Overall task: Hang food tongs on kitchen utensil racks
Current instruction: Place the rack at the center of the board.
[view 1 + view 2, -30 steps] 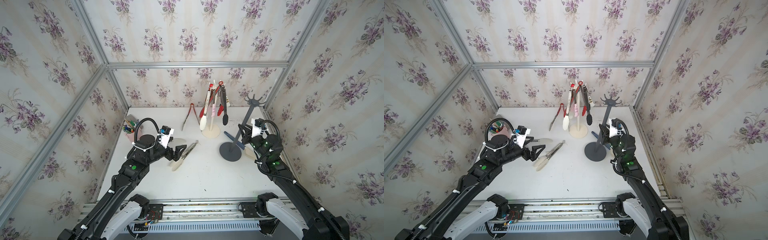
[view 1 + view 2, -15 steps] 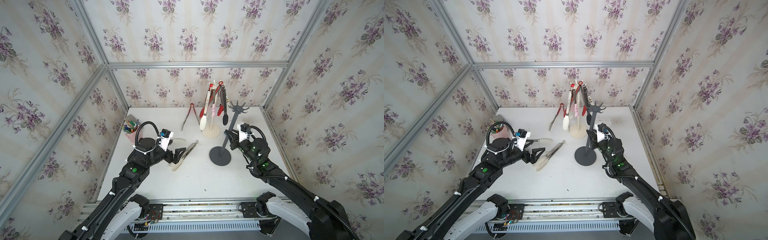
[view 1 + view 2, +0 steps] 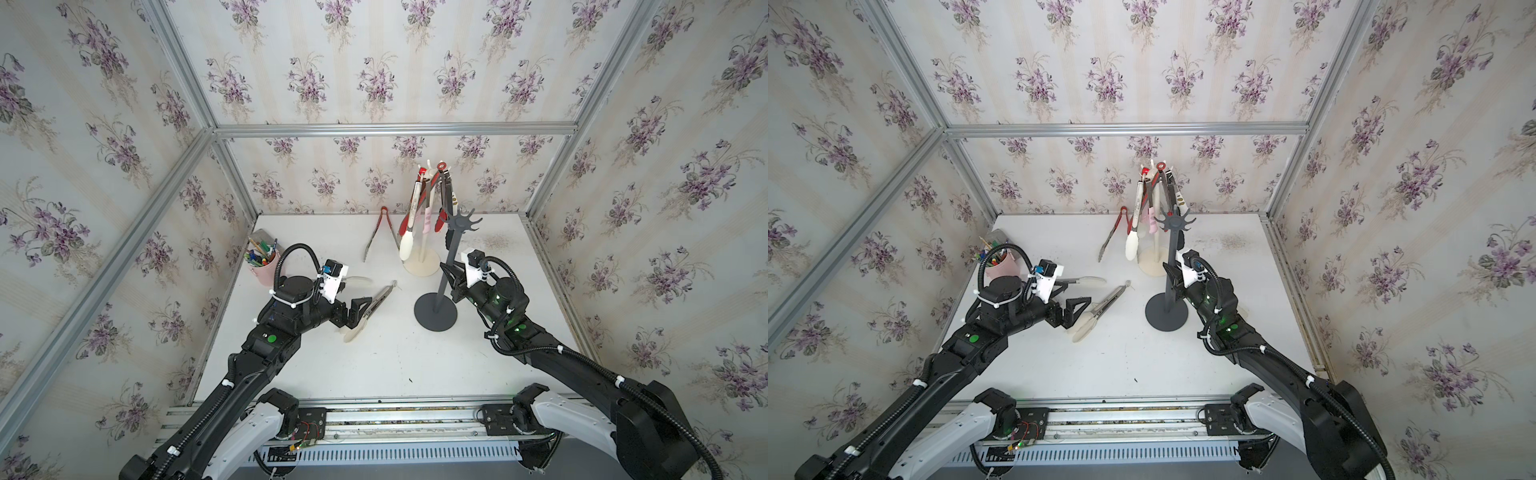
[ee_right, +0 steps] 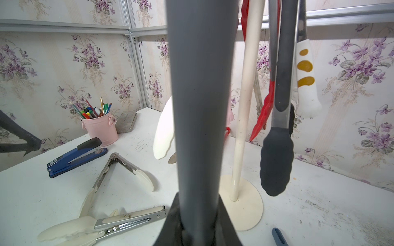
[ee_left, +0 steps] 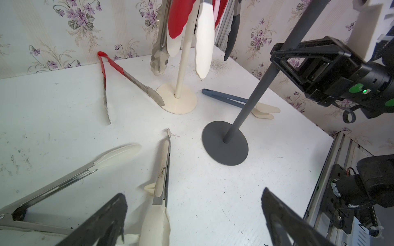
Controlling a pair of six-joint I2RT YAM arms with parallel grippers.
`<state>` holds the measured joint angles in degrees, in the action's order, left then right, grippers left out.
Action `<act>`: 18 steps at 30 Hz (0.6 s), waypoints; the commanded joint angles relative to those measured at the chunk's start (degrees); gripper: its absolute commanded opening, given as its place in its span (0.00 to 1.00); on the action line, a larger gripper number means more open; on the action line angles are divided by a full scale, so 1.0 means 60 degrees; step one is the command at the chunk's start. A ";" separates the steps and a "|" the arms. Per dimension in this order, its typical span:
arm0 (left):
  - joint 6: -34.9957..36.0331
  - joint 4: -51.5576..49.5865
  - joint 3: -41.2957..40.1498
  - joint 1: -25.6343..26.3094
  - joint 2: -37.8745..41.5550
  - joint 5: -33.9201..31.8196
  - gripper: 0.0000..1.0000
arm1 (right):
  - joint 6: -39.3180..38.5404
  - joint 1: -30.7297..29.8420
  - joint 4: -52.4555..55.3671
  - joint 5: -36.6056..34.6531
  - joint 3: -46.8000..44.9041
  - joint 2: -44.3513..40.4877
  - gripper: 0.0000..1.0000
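The left gripper, jaws spread wide and empty, hovers over the tip end of the cream-tipped tongs, which lie shut on the table, long axis running away from it towards the racks. The right gripper is clamped on the pole of the dark grey rack, which has nothing hung on it; the left arm looks nearer for the pick

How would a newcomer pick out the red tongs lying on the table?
Find the cream-white rack near the back wall. The red-handled tongs lie flat beside its base, spread in a V. Unlike the other loose tongs, their tips are bare steel.
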<state>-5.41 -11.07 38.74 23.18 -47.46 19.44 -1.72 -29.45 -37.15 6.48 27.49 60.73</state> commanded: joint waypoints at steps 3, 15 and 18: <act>0.0002 0.0367 -0.0012 -0.0011 -0.0167 -0.0018 0.99 | 0.0075 -0.0072 -0.0828 0.0157 -0.0051 -0.0073 0.05; -0.0052 0.0870 0.0178 -0.0011 -0.0878 0.0161 0.99 | 0.0104 -0.0083 0.0035 -0.0155 -0.0001 -0.0470 0.44; -0.0051 0.0943 0.0207 -0.0011 -0.0980 0.0152 0.99 | 0.0052 -0.0063 0.0492 -0.0154 0.0048 -0.0677 0.49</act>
<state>-5.41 -8.05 39.51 23.18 -52.99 19.70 -0.95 -29.89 -35.68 6.48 27.33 57.52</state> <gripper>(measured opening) 0.993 0.489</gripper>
